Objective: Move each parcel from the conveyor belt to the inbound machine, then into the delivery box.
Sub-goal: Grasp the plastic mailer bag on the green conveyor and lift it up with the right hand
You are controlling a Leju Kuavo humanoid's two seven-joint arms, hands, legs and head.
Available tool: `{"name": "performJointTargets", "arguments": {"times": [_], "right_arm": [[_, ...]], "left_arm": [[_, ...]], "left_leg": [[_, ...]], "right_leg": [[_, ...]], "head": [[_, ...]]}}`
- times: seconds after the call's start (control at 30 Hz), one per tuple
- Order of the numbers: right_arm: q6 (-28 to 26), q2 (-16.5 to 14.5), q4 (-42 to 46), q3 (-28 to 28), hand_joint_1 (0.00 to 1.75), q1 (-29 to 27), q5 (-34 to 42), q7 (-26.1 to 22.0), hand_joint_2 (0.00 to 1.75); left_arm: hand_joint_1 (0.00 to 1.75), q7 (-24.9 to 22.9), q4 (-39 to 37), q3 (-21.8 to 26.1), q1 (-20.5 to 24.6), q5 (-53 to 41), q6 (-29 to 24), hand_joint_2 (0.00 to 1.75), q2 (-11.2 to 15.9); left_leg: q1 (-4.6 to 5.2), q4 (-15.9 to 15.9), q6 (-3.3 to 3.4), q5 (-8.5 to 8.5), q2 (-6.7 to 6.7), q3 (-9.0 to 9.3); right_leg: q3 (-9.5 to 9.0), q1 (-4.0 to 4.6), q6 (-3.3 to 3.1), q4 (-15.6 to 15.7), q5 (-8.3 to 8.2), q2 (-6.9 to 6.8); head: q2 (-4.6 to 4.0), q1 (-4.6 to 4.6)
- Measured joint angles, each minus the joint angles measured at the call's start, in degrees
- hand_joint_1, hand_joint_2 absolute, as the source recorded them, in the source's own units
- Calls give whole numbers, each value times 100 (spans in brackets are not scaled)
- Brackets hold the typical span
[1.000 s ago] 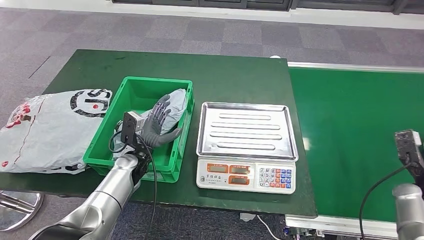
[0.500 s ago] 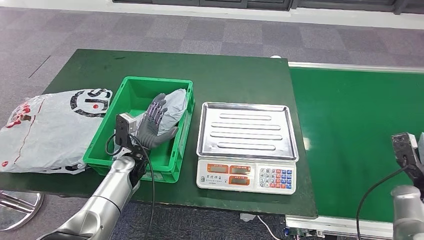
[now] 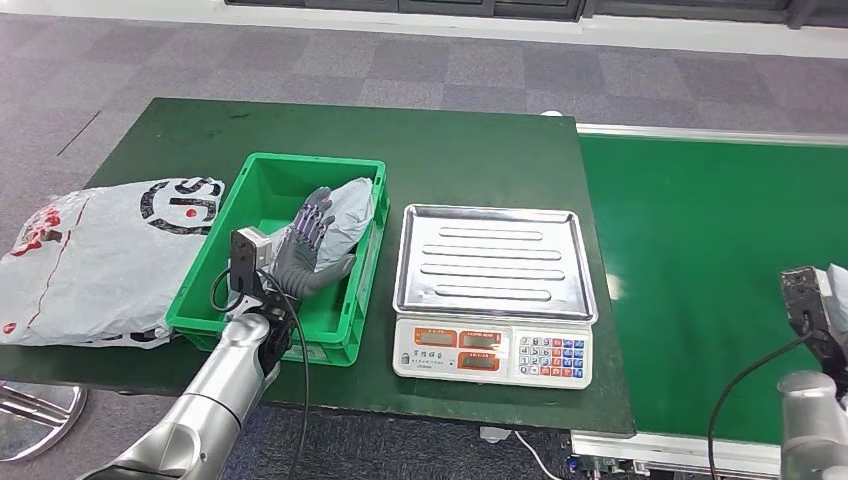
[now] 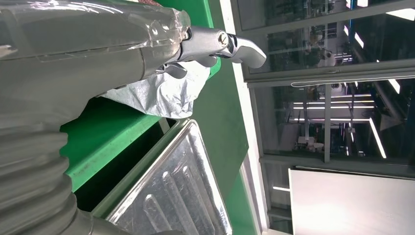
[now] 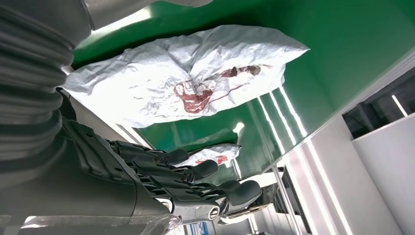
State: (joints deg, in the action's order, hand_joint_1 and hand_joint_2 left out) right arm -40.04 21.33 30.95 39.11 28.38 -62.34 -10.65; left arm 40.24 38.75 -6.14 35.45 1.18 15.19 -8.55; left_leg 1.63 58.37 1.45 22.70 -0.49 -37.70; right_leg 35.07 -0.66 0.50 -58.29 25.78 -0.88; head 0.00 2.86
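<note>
Left hand (image 3: 305,248) sits open over the grey parcel (image 3: 347,212) in our green bin (image 3: 205,290). Right hand (image 5: 161,181) open too, near a white parcel (image 5: 186,81) on the belt (image 3: 700,260).

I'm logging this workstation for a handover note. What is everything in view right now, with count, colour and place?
Table: one, dark green, under the crate and scale.
Crate: one, green, on the table beside the scale.
Grey parcel: one, silver-grey, inside the crate.
Large bag: one, grey-white with black and red print, on the table beside the crate.
Scale: one, white with a steel tray, tray bare.
Conveyor belt: one, green, beside the table.
White parcels: two, white with red print, on the belt.
Left hand: grey, fingers apart, over the grey parcel.
Right hand: dark, holding nothing, near a white parcel.
</note>
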Motion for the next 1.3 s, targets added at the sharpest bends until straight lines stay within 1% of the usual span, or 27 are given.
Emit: {"name": "performJointTargets", "arguments": {"times": [0.07, 0.1, 0.2, 0.3, 0.37, 0.47, 0.57, 0.7, 0.8, 0.93, 1.0, 1.07, 1.17, 1.23, 1.3], "right_arm": [[0, -3, 0, 8, 0, 2, 49, -80, 175], [0, -9, 0, 11, 0, 8, 122, -195, 175], [0, -59, 24, 16, 0, 30, 479, -806, 175], [3, -177, 187, 16, 0, 26, 921, -1504, 175], [22, -289, 409, 3, 0, -19, 1224, -1813, 175], [79, -477, 990, -153, 0, -223, 1571, -1889, 175], [62, -662, 1684, -486, 0, -436, 1629, -1908, 175], [22, -895, 2466, -849, 0, -605, 1313, -1899, 175], [9, -1059, 2931, -889, 0, -712, 1134, -2165, 175], [7, -1193, 3260, -889, 0, -771, 1018, -2433, 175], [5, -1260, 3378, -889, 0, -776, 740, -2518, 175], [3, -1326, 3455, -889, 0, -771, 286, -2407, 175], [4, -1357, 3391, -889, 0, -718, -148, -1873, 175], [105, -1292, 3151, -895, 0, -609, -279, -1264, 175], [391, -1153, 2770, -931, 0, -474, -362, -489, 175]], "left_arm": [[0, 0, 10, 1, -6, 0, 7, 175, 0], [0, 1, 36, 3, -23, 0, 8, 175, 0], [0, 3, 199, 47, -117, 9, 4, 175, -7], [0, 4, 308, 125, -179, 25, -21, 175, -22], [0, 4, 331, 167, -193, 37, -52, 175, -36], [0, 4, 338, 195, -197, 24, -147, 175, -52], [0, 4, 381, 197, -227, -87, -374, 175, -55], [0, 4, 399, 197, -237, -102, -361, 175, -58], [0, 4, 400, 197, -237, -88, -343, 175, -57], [0, 4, 393, 197, -230, -69, -346, 175, -52], [0, 4, 362, 197, -210, -59, -368, 175, -51], [0, 3, 308, 197, -183, -89, -426, 175, -50], [0, 2, 237, 197, -156, -190, -535, 175, -50], [0, 2, 183, 197, -130, -211, -564, 175, -45], [0, 2, 120, 197, -98, -207, -564, 175, -37]], "left_leg": [[0, 0, 0, 0, 0, -1], [0, 0, 0, 0, 1, -1], [0, 0, -1, 1, 6, -1], [-1, 0, -2, 1, 7, -2], [-1, 0, -2, 1, 3, -3], [-1, 0, -2, 1, -6, -6], [-2, -1, -4, 3, 1, -12], [-2, 0, -5, 3, 9, -13], [-3, 0, -5, 3, 0, -14], [-2, -1, -5, 4, 2, -15], [-2, 0, -5, 4, 6, -15], [-3, 0, -5, 3, 8, -14], [-2, 0, -3, 1, 6, -15], [-2, 0, -3, 1, 6, -14], [-1, 0, -2, 0, 4, -13]], "right_leg": [[0, 0, 0, 0, 0, 0], [0, 0, 0, 0, 0, 1], [3, 0, 0, 0, 0, 5], [6, 1, 0, 0, 0, 6], [6, 1, -1, 0, 0, 3], [5, 2, -3, -1, 3, -4], [13, 2, -5, -1, 4, 4], [21, 2, -6, -1, 4, 12], [20, 2, -6, -1, 5, 4], [20, 2, -6, -1, 6, 5], [21, 2, -6, -1, 6, 7], [21, 2, -7, -1, 6, 9], [20, 2, -6, -1, 5, 6], [18, 1, -5, -1, 4, 6], [15, 1, -4, -1, 3, 5]], "head": [[0, 0], [0, 0], [0, 0], [0, 0], [0, 1], [0, 1], [0, 1], [0, 2], [0, 2], [0, 1], [0, 1], [0, 2], [0, 1], [0, 2], [0, 2]]}}
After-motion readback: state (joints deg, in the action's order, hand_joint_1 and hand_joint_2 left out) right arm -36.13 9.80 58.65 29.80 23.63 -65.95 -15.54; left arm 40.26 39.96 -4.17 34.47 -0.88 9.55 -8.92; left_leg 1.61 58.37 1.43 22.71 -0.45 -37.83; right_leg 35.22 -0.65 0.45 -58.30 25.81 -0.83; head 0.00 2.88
